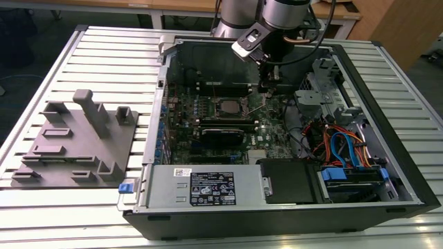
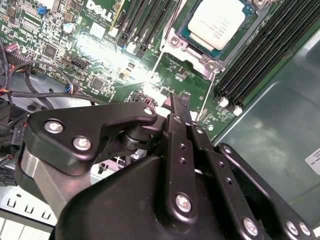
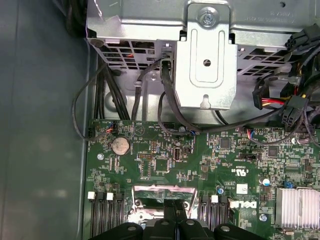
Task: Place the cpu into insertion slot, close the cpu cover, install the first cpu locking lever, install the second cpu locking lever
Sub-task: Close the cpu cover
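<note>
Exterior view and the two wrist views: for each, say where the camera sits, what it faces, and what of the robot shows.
Exterior view: off the arm, looking down into the open black computer case; grey arm, black gripper.
Second wrist view: wrist-mounted, faces the silvery-grey square cpu past the gripper.
First wrist view: wrist-mounted, faces the green circuit board past the gripper.
Shared: all three show the gripper.

The arm comes down from the top of the exterior view, its silver-grey end link nearly upright. Below it the wrist juts toward the exterior view's left. The black gripper hangs from it and points straight down. In both wrist views its fingers are pressed together, so the tips meet in one narrow point.
</note>
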You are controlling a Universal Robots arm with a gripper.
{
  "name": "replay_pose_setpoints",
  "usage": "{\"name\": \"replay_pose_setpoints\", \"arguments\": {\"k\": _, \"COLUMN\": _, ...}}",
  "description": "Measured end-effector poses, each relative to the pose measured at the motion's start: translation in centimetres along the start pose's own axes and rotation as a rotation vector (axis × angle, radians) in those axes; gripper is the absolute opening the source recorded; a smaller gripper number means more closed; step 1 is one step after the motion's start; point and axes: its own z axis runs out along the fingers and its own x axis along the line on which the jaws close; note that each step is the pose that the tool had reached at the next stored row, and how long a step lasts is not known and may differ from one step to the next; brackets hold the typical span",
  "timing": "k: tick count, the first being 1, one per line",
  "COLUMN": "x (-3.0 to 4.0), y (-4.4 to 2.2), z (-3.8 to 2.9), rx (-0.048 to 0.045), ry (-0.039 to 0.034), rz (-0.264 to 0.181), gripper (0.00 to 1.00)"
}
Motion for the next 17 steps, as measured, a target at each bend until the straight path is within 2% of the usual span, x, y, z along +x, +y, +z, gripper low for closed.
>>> {"name": "replay_pose_setpoints", "arguments": {"k": 17, "x": -0.01, "y": 0.32, "z": 0.01, "rx": 0.0003, "ry": -0.0001, "rz": 0.000, "gripper": 0.10}}
